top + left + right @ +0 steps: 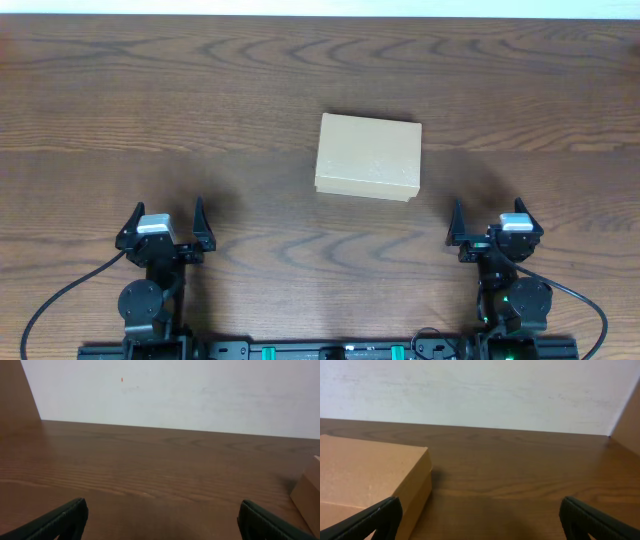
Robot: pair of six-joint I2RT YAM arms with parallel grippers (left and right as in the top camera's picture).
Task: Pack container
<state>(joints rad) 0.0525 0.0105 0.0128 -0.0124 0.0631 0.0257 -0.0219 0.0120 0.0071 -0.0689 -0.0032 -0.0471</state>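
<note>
Cardboard container (368,157) closed; left gripper (168,210), right gripper (488,212) wide open, empty.

- A dark brown table (200,90) with wavy wood grain fills the overhead view.
- A plain white wall (200,395) rises behind its far edge, faintly smudged, with a tiny orange speck (122,380).
- A brown panel (15,390) slants along the left wrist view's left edge.
- The light is soft and even, and it casts only faint shadows.
</note>
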